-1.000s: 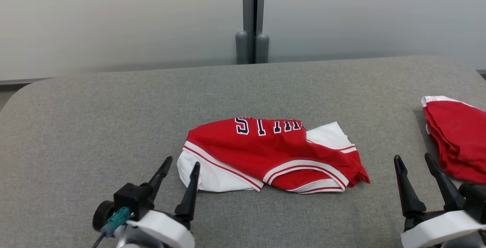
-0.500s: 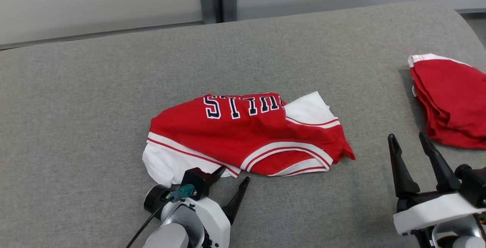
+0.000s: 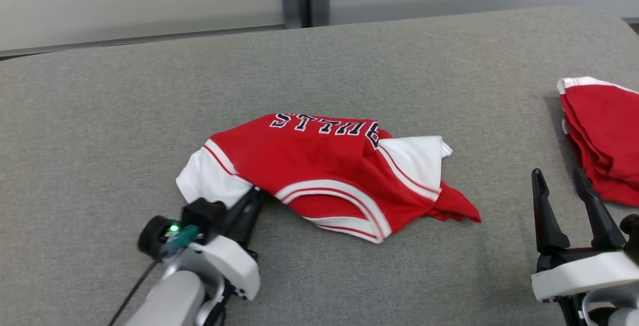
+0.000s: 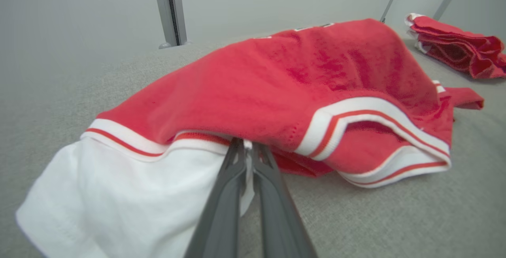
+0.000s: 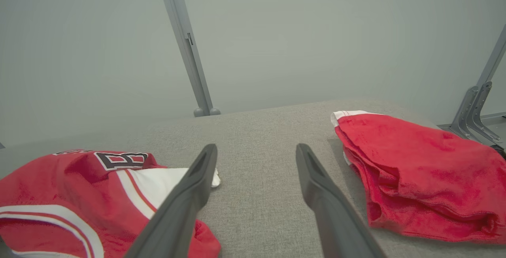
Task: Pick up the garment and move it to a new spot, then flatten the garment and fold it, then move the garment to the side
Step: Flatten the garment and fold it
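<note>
Red and white, the jersey lies mid-table, its near-left edge now gripped. Your left gripper, wide open a second ago, has just pinched the white hem. Your right gripper stays open and empty. You look ready to lift.

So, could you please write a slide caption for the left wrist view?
Left gripper shut on the white edge of the red-and-white garment on the grey table.
</note>
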Robot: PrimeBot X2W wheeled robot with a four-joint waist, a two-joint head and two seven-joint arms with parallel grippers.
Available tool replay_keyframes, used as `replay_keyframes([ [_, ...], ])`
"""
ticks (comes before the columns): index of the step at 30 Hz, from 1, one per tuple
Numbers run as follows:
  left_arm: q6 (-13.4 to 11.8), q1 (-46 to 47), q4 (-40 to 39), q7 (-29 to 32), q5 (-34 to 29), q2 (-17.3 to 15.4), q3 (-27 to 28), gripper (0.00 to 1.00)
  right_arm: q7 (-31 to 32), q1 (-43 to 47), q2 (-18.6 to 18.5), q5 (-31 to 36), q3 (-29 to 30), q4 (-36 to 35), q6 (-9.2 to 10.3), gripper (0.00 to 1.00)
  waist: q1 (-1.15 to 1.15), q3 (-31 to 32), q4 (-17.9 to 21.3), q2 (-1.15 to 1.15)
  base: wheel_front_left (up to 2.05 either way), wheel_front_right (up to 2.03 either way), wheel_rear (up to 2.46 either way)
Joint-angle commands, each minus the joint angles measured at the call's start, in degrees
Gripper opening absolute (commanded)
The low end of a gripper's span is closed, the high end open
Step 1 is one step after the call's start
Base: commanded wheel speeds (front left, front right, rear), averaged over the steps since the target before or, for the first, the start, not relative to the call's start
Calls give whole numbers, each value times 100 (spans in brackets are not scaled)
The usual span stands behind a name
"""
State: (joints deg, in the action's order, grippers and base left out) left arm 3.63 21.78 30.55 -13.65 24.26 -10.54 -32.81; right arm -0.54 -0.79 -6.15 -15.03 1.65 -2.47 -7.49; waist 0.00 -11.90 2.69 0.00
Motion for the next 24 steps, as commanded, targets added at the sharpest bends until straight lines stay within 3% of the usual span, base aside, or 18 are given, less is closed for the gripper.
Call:
replay_keyframes([
  [1,-57,-104,-52,-18,42,-86,61,0,-13,54,3,-17,28,-13,1,100,0,58,-85,0,0,0,0],
  [9,-656,-742,-1309,226,455,-1008,960,0,45,101,32,-22,151,-163,1,100,0,58,-246,0,0,0,0],
  [13,-735,-917,-1456,450,765,-1236,1284,3,79,74,51,0,182,-226,1,100,0,-37,-222,0,0,0,0],
  [14,-722,-934,-1423,468,880,-1215,1344,60,84,64,57,-2,194,-233,1,100,0,-57,-216,0,0,0,0],
  [15,-667,-961,-1397,469,991,-1179,1385,100,89,50,63,-4,194,-240,1,100,0,-73,-203,0,0,0,0],
  [24,-911,-1291,-1660,-65,1270,-727,1836,100,147,143,64,60,224,-262,1,100,0,98,-155,0,0,0,0],
])
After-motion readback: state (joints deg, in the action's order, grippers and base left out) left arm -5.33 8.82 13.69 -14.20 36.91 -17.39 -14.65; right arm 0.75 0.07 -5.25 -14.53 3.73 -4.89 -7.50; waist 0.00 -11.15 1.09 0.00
